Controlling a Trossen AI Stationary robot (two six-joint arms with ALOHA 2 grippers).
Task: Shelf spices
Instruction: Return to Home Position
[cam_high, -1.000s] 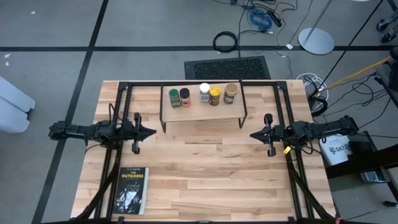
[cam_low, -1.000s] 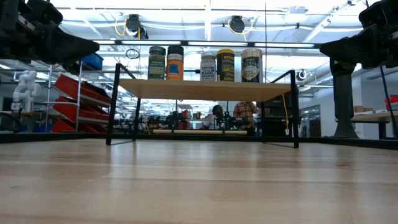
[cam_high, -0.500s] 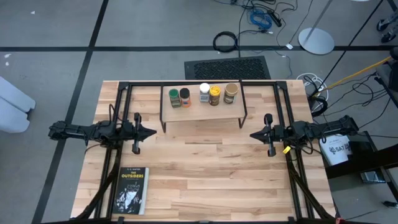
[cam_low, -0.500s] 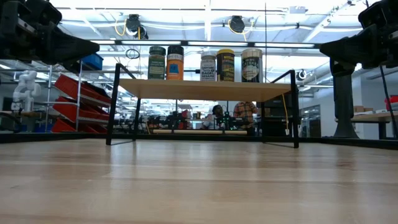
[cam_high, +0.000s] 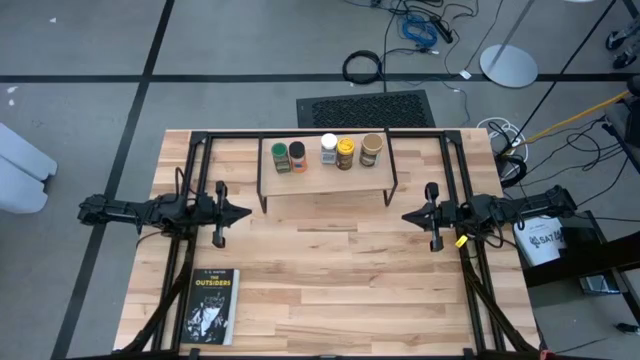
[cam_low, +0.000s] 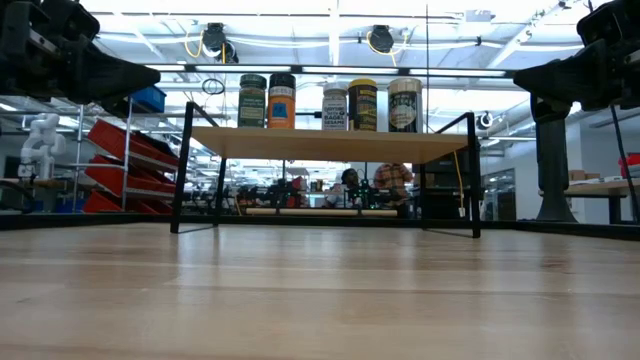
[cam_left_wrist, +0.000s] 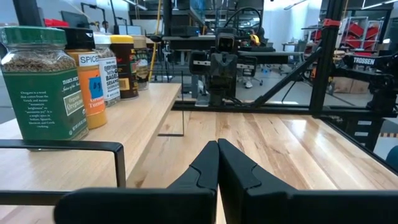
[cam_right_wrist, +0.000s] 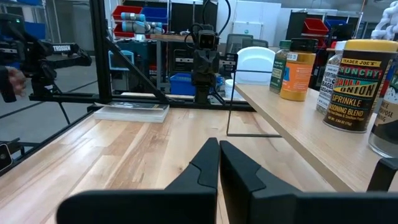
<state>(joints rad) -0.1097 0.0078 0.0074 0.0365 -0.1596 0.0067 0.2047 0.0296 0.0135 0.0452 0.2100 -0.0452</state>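
Note:
Several spice jars stand upright in a row on the shelf's wooden plank (cam_high: 325, 178), at the table's far middle: green lid (cam_high: 279, 153), black lid with orange body (cam_high: 297, 155), white lid (cam_high: 328, 148), yellow lid (cam_high: 345, 152), tan lid (cam_high: 371, 148). The low view shows them on top of the plank (cam_low: 330, 143). My left gripper (cam_high: 246, 212) hovers shut at the table's left, its fingers pointing toward the right. My right gripper (cam_high: 405, 215) hovers shut at the table's right, facing it. Both are well clear of the shelf.
A dark book (cam_high: 210, 305) lies flat near the table's front left corner. Black rails (cam_high: 320, 134) run along the table's far edge and down both sides. Bare wood lies between the two grippers and in front of the shelf.

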